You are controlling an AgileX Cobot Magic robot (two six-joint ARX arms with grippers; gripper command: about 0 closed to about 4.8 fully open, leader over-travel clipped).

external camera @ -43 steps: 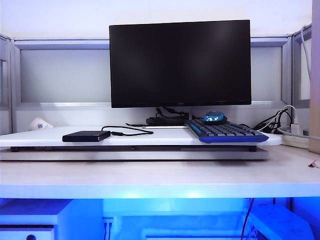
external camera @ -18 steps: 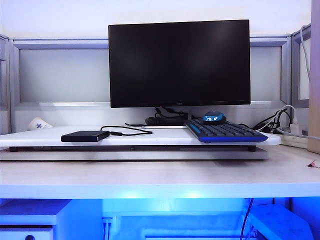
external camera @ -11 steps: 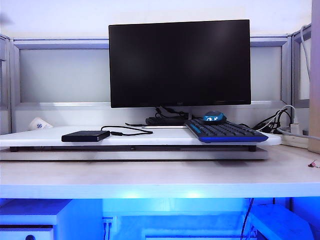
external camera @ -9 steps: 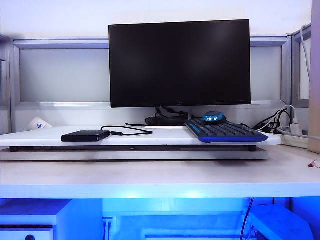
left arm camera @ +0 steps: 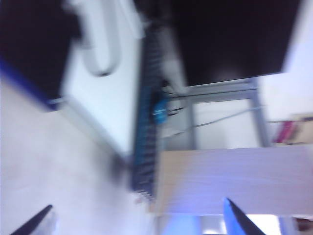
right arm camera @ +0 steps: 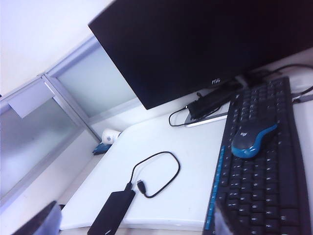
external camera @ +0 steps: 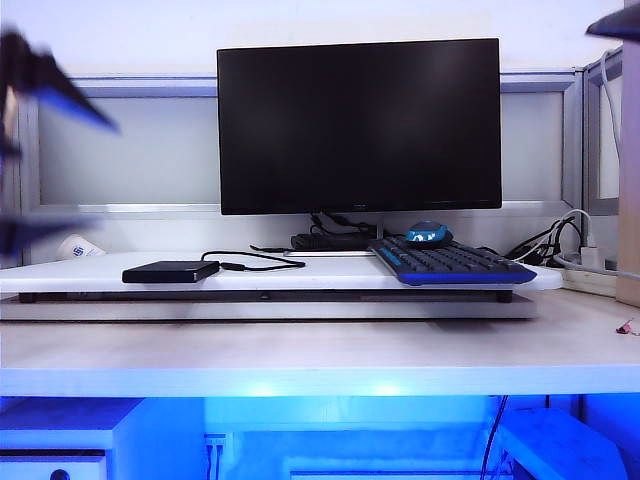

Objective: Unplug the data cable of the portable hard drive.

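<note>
The portable hard drive (external camera: 170, 271), a small flat black slab, lies on the left of the white raised board (external camera: 300, 274). The data cable (external camera: 255, 262) is plugged into its right end and curls away in a loop. My left gripper (external camera: 90, 175) shows as a dark blur at the far left, above the drive and apart from it. Its wrist view is smeared, with the fingers (left arm camera: 238, 220) wide apart, open and empty. My right gripper (right arm camera: 134, 230) is open, high up and well to the right of the hard drive (right arm camera: 113, 215) and the data cable (right arm camera: 164, 172). A dark edge of the right arm (external camera: 612, 22) shows top right.
A black monitor (external camera: 360, 125) stands behind the board. A black-and-blue keyboard (external camera: 450, 265) with a blue mouse (external camera: 428, 234) on top of it takes the board's right side. A white cup (external camera: 80, 247) lies at the back left. Power cords and a white power strip (external camera: 585, 262) sit at the right.
The left arm has swept into the exterior view at the left and is blurred with motion. A tip of the right arm has appeared at the top right. Drive and cable have not moved.
</note>
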